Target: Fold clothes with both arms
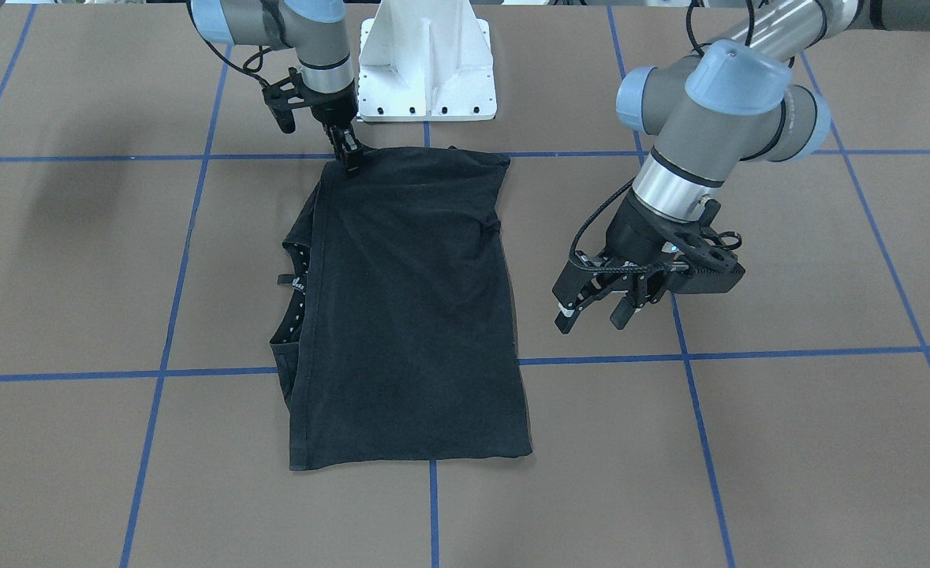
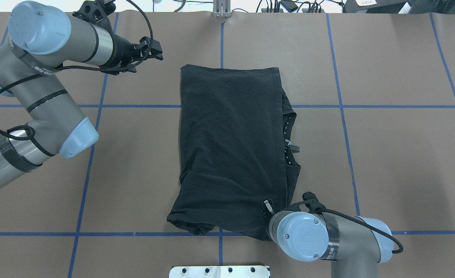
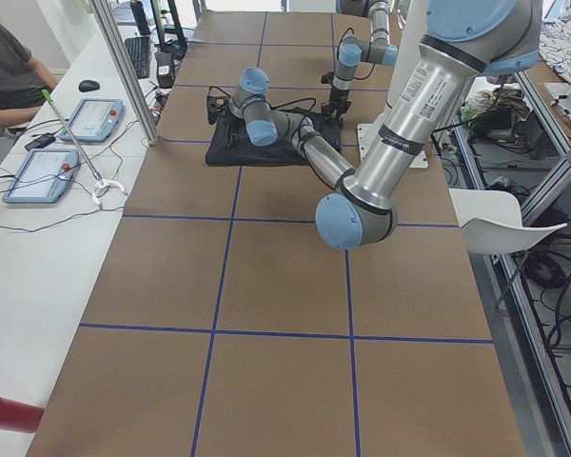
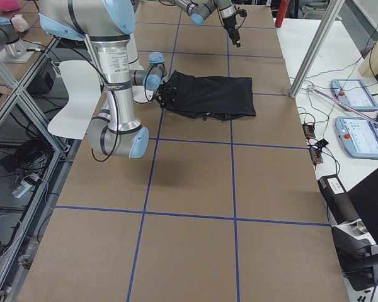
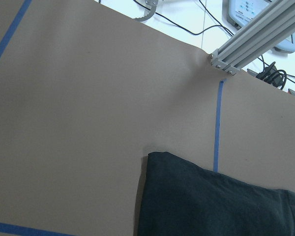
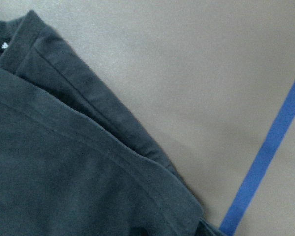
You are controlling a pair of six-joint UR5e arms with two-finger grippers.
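A brown counter crossed by blue tape lines carries a black cotton T-shirt. The shirt lies flat at the middle, folded into a long rectangle with its plain side up. The silver-grey tubular left arm holds its black two-finger left pincer spread wide over bare counter, near the shirt's long edge but apart from it. The matching right arm has its right pincer closing on the shirt's corner nearest the robot.

- any writing you can read here?
- none. the white marks inside the t-shirt collar and the print on the left arm are too small.
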